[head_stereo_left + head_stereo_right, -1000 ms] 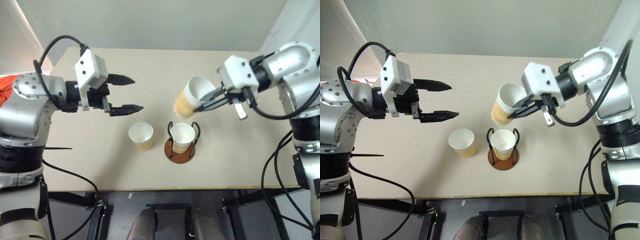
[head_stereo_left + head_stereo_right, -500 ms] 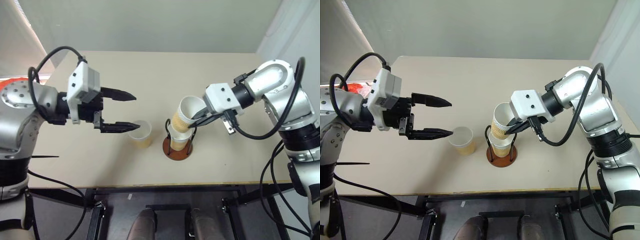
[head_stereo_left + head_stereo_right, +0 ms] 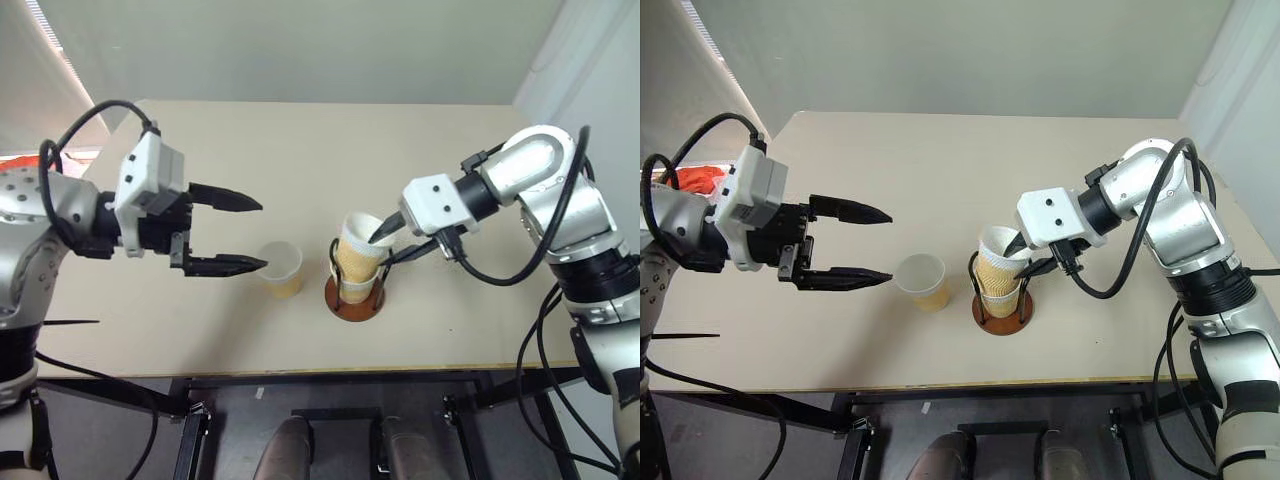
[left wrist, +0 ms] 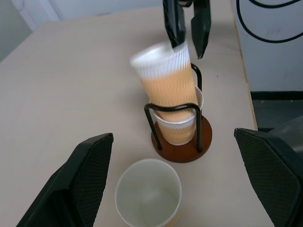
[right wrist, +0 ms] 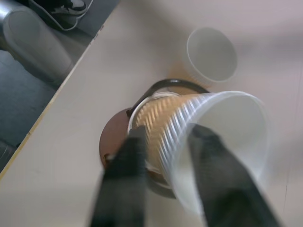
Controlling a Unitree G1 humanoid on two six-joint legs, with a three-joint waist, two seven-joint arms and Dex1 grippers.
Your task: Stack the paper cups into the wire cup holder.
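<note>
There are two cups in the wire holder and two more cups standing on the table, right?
Not quite. Only one loose cup stands on the table, beside the wire holder. The left eye view shows it. The two cups in the holder are right.

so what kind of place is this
Probably a robot test lab, not a home or café: a bare beige table against plain walls, carrying just paper cups and a wire cup holder.
</note>
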